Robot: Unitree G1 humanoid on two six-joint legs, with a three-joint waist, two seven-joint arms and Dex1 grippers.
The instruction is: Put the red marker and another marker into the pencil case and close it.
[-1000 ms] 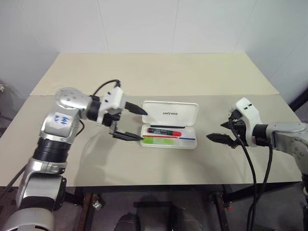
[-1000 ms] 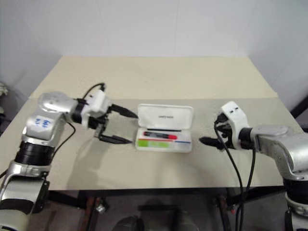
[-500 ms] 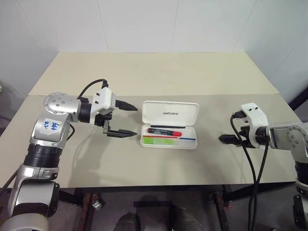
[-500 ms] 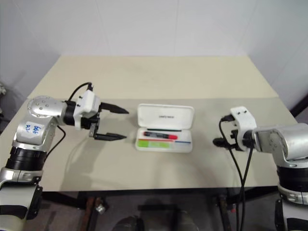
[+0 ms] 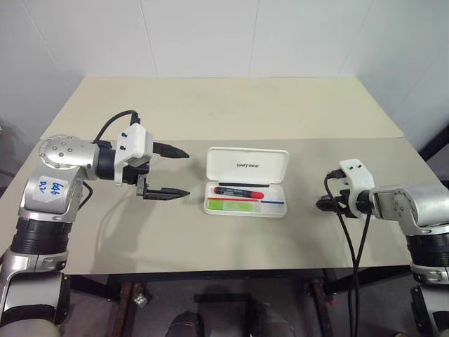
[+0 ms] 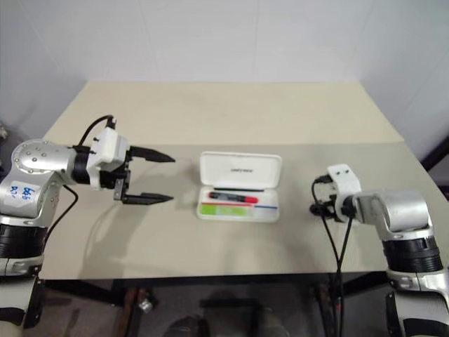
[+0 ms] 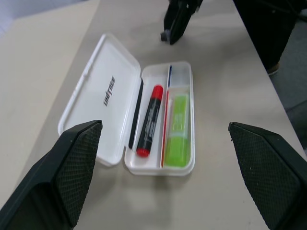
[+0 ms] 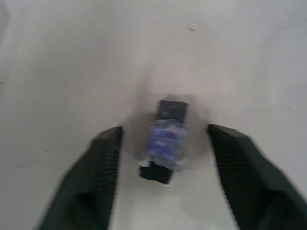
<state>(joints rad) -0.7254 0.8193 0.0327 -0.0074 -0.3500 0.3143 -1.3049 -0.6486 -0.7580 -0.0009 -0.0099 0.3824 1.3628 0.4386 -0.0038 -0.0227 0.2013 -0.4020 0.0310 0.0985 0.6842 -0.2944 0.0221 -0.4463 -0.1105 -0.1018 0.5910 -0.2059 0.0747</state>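
The white pencil case (image 5: 248, 166) lies open at the table's middle, lid folded back. Inside it the red marker (image 7: 149, 120) and another marker, a green one (image 7: 177, 132), lie side by side. My left gripper (image 5: 186, 172) hovers open and empty to the left of the case, pointing at it with a gap between. Well right of the case, my right gripper (image 5: 324, 204) tilts down at the table. Its fingers (image 8: 103, 177) stand apart on either side of a small black block with a blue label (image 8: 164, 143), not touching it.
The beige table (image 5: 231, 105) has bare room behind the case and along its front edge (image 5: 231, 268). Black cables hang from my right wrist (image 5: 354, 246) over that edge. White walls close in behind and at the sides.
My left gripper has drawn back to the left, away from the case. My right gripper has sunk toward the table, tipped downward, and its fingers have narrowed.
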